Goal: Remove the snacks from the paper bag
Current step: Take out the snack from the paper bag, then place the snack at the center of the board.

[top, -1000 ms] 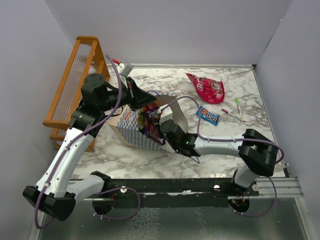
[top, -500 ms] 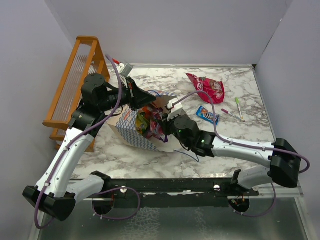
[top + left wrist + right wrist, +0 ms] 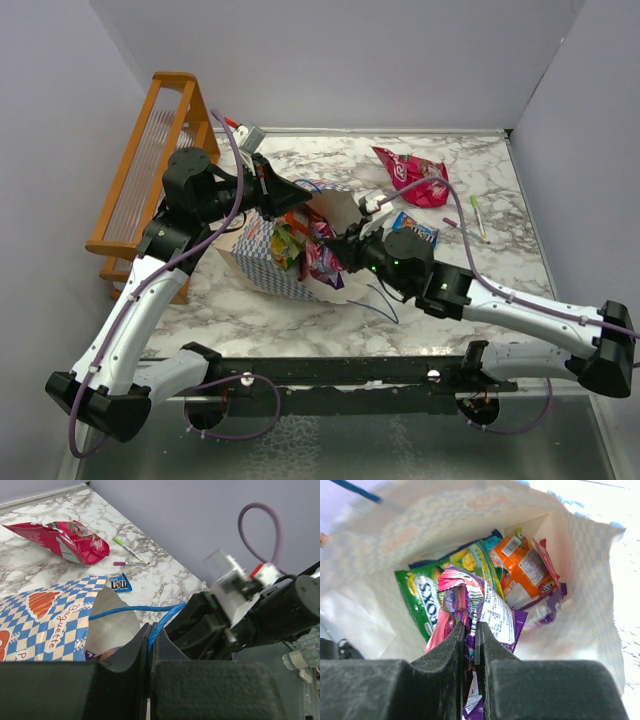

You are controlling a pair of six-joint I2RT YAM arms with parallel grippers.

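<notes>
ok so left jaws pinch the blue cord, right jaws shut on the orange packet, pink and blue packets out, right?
Not orange: right wrist view shows the right gripper, jaws shut on the purple packet; the orange packet lies free in the paper bag. Otherwise yes: left gripper pinches the blue cord; pink packet and blue packet are out.

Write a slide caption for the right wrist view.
Right gripper pinches purple packet inside paper bag, beside green packet and orange packet.
</notes>
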